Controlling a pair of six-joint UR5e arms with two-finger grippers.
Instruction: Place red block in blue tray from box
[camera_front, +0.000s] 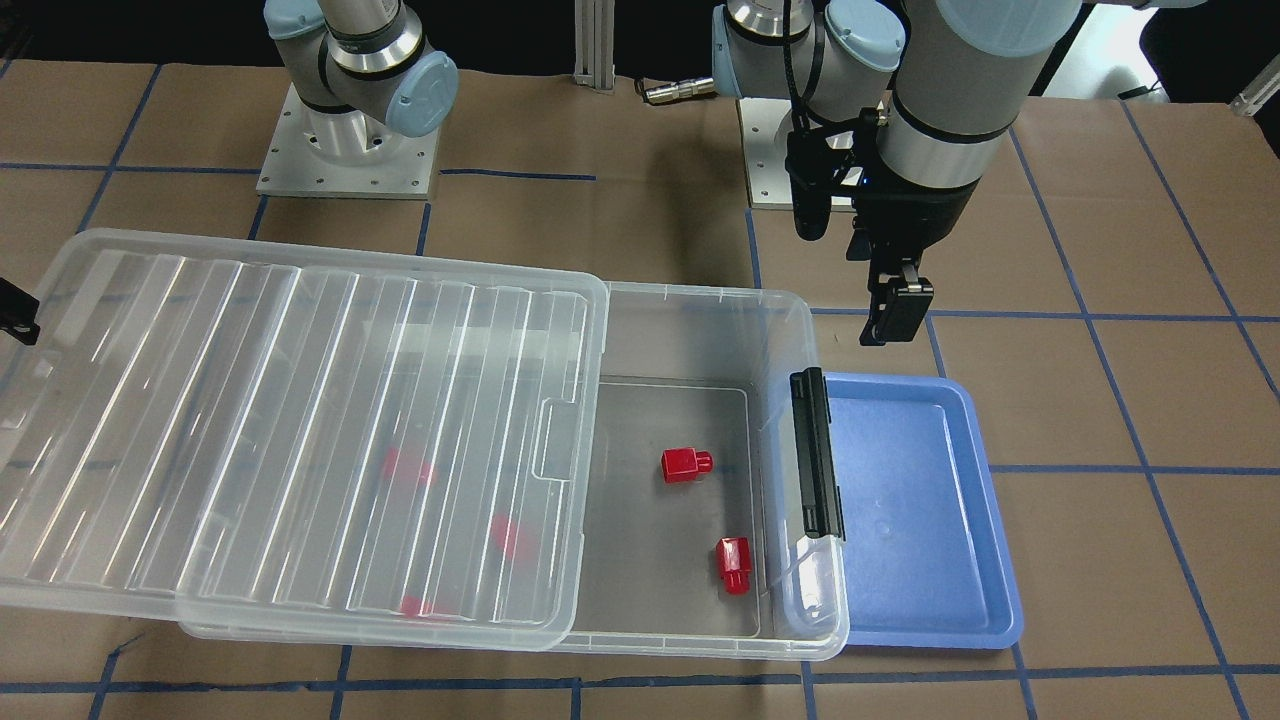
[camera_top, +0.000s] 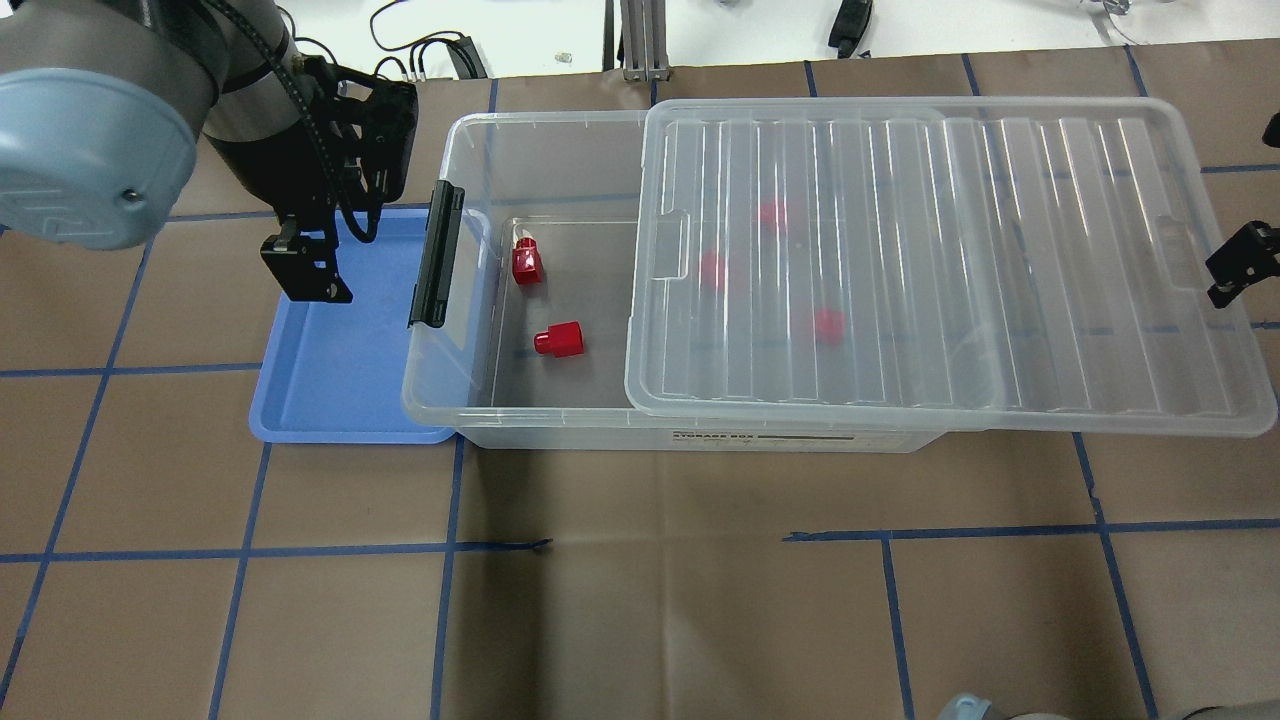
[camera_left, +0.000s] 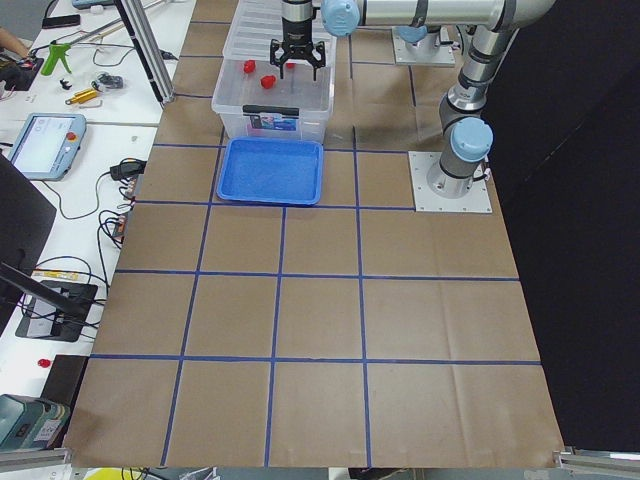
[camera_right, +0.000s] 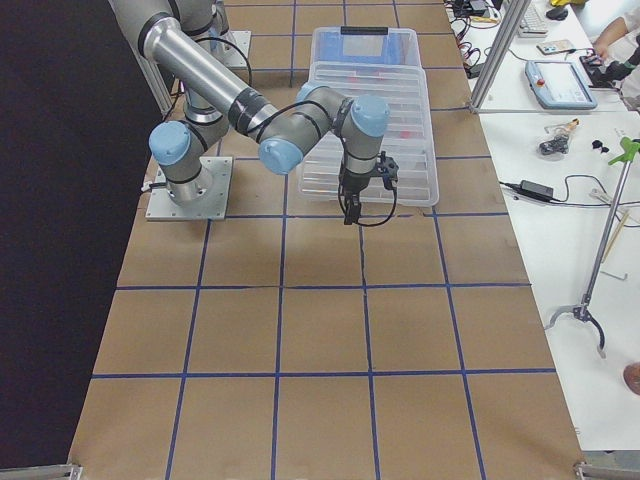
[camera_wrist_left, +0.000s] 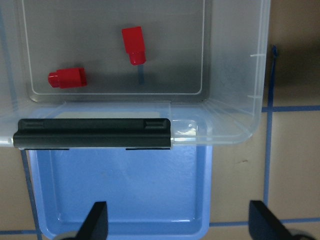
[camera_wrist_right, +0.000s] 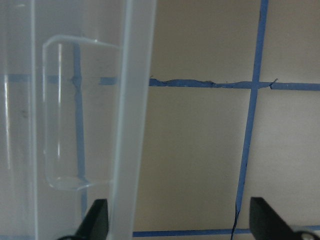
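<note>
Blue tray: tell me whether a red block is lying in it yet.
No, the blue tray shows only bare blue floor, and both uncovered red blocks lie inside the clear box.

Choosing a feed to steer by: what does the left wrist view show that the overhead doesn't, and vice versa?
Only left wrist: the gap between the left gripper's fingers, wide and empty. Only overhead: the offset lid, three red blocks blurred beneath it, the right gripper by the lid's end. Both: the blue tray, the box, its black latch, two uncovered red blocks.
</note>
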